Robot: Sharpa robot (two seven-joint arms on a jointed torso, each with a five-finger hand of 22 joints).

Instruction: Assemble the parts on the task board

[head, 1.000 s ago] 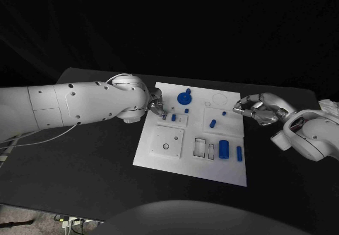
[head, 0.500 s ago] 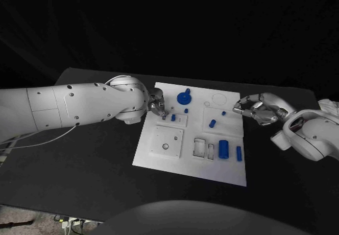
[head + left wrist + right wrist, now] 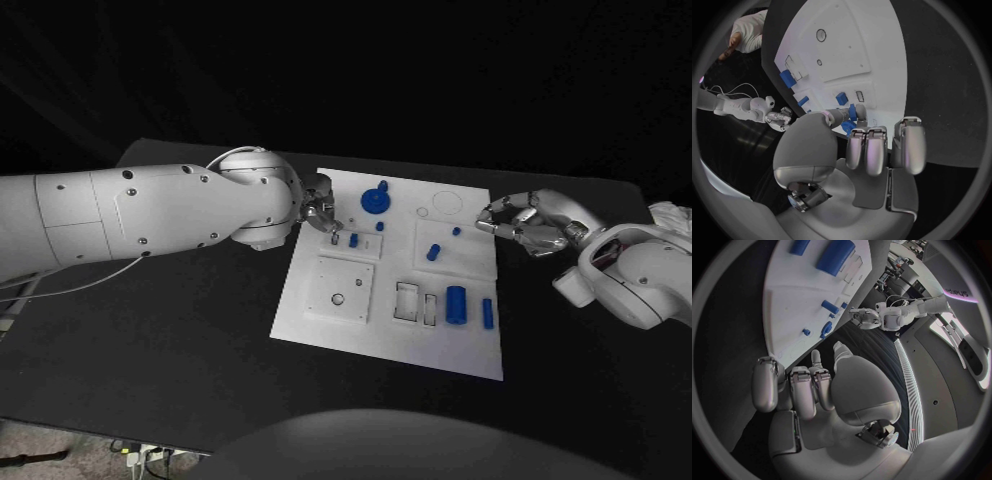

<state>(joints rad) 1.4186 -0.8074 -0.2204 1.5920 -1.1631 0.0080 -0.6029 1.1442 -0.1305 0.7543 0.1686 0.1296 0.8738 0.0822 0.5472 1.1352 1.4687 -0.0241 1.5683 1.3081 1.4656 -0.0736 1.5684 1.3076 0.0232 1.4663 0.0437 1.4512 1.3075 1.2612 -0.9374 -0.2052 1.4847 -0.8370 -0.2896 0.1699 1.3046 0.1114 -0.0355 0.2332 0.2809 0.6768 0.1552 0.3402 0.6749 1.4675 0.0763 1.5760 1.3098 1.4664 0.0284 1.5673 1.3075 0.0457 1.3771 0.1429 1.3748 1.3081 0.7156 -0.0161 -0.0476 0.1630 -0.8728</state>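
Observation:
The white task board [image 3: 397, 335] lies mid-table. A blue gear [image 3: 375, 201] stands near its far left, with small blue pegs [image 3: 355, 240] just before it. A large blue cylinder [image 3: 457, 304] and a slim blue piece [image 3: 489, 313] lie at the near right. My left hand [image 3: 320, 216] hangs over the board's left edge beside the gear, fingers curled down next to the pegs. In the left wrist view a blue piece [image 3: 849, 124] sits between thumb and fingers [image 3: 868, 150]; a grip is unclear. My right hand [image 3: 526, 226] hovers at the board's right edge, fingers curled, holding nothing.
A square white plate [image 3: 343, 290] with a round hole and two rectangular slots [image 3: 418, 303] sit on the board's near half. A thin ring [image 3: 450, 203] is marked at the far right. A grey cable [image 3: 87, 285] trails under my left arm.
My left arm has turned a little in place at the board's left edge. The hand stays by the pegs. My right hand and the parts have not moved.

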